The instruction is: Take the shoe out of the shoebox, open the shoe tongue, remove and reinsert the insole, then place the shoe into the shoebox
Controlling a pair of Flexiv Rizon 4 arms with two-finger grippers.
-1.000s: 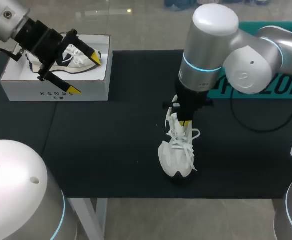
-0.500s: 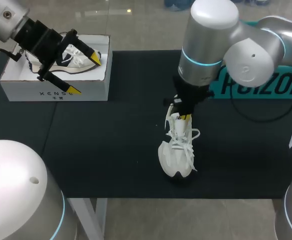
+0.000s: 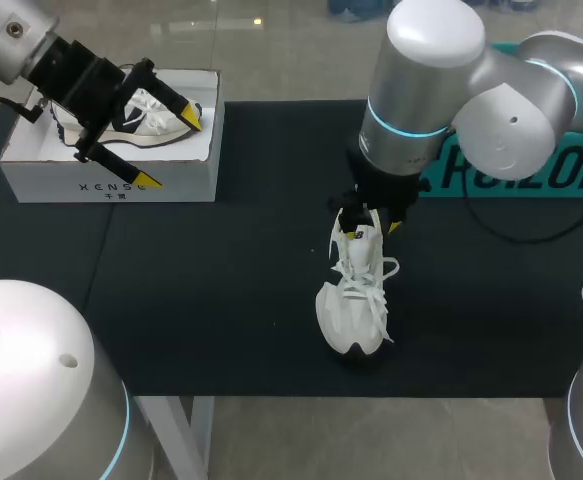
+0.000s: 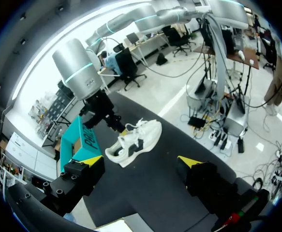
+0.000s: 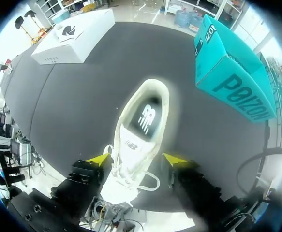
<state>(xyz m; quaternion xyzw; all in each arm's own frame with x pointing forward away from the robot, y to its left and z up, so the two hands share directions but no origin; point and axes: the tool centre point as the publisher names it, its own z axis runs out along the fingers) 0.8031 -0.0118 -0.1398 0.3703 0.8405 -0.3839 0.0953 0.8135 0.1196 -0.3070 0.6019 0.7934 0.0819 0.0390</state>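
A white shoe (image 3: 355, 300) stands on the black mat (image 3: 231, 280), toe towards the front edge. My right gripper (image 3: 370, 226) hangs just above its heel opening, open. In the right wrist view the shoe (image 5: 141, 130) lies between the yellow fingertips (image 5: 101, 159) without either one pressing it, and the dark insole (image 5: 148, 116) shows inside. The white shoebox (image 3: 111, 175) sits at the back left, with another shoe (image 3: 149, 112) in it. My left gripper (image 3: 171, 150) is open over the box. From the left wrist view the shoe (image 4: 135, 142) lies ahead of that gripper (image 4: 140, 162).
A teal box (image 3: 516, 172) stands at the back right of the mat, close behind my right arm; it also shows beside the shoe (image 5: 232, 63). A black cable (image 3: 531, 250) loops across the right side of the mat.
My right gripper was shut on the shoe's tongue and has now opened and let go, its fingers spreading to either side. The left arm has stayed still.
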